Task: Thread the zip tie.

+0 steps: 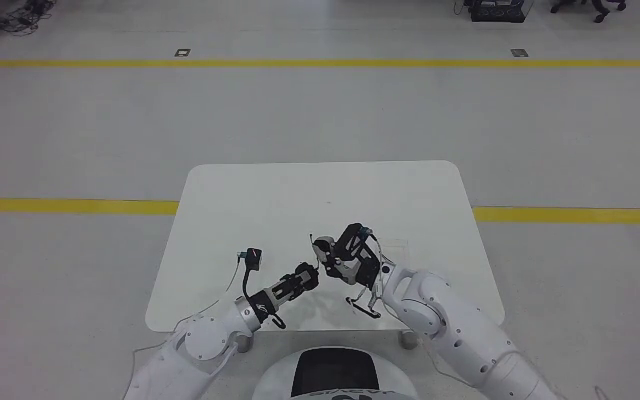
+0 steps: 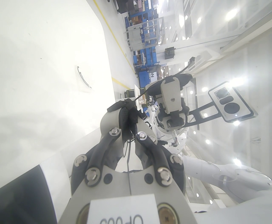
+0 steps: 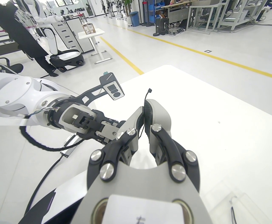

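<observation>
White table (image 1: 300, 190) on pale grey floor (image 1: 320, 110). One yellow stripe (image 1: 300, 63) crosses at 12 o'clock, another (image 1: 80, 206) runs out at 9 and 3. Workbenches (image 3: 212, 17) line the room's far side. Both arms meet at the table's 6 o'clock. Right gripper (image 3: 144, 110) jaws are clamped on the black zip tie (image 3: 150, 90), head poking past the tips. Left gripper (image 2: 127, 110) jaws are pinched narrow on its strand; the right finger hides its tips. Spare tie (image 2: 83, 79) lies on a clear sheet (image 2: 79, 84) at the right gripper's 3 o'clock.
</observation>
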